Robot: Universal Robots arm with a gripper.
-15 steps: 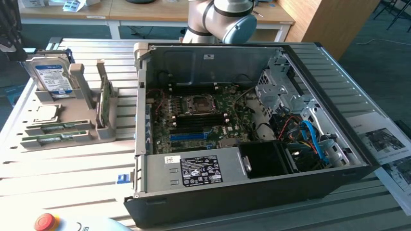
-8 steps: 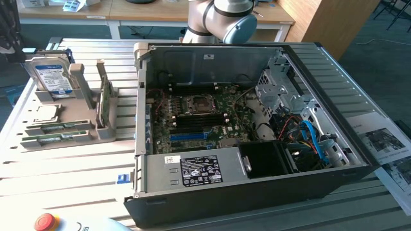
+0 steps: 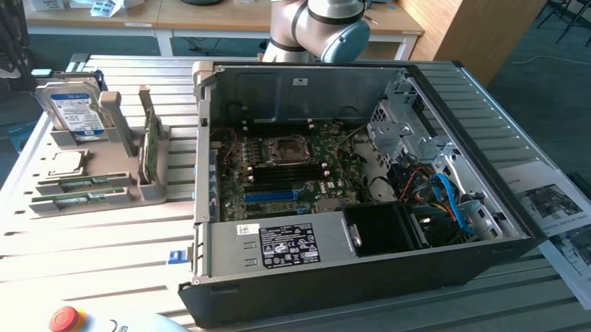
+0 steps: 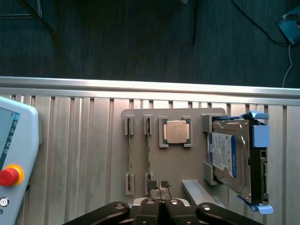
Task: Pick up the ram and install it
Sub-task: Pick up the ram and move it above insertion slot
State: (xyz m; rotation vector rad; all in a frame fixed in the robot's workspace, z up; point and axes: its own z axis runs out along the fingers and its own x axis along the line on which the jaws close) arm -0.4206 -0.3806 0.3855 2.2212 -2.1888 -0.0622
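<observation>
End effector (image 4: 159, 185), black ridged pads (image 4: 153, 184) together, above slim green ram (image 3: 82, 185).

Just beyond the closed jaws' matt black, cross-hatched pads (image 4: 153, 184), a matt grey plastic holder (image 4: 187, 168) on the ribbed satin-metal table (image 4: 75, 140) carries the thin green circuit-board ram (image 4: 130, 154), a dull brushed-metal processor (image 4: 176, 131) and a shiny metal hard drive (image 4: 234, 159) with a glossy label.

on my slatted metal table (image 3: 93, 242), at the exterior view's left, a grey plastic holder (image 3: 152, 194) carries an upright boxy silver hard drive with a blue-and-white label (image 3: 72, 105) and a small square silver processor chip (image 3: 65, 163). toward the exterior view's right lies an open black computer case (image 3: 323, 294).
</observation>
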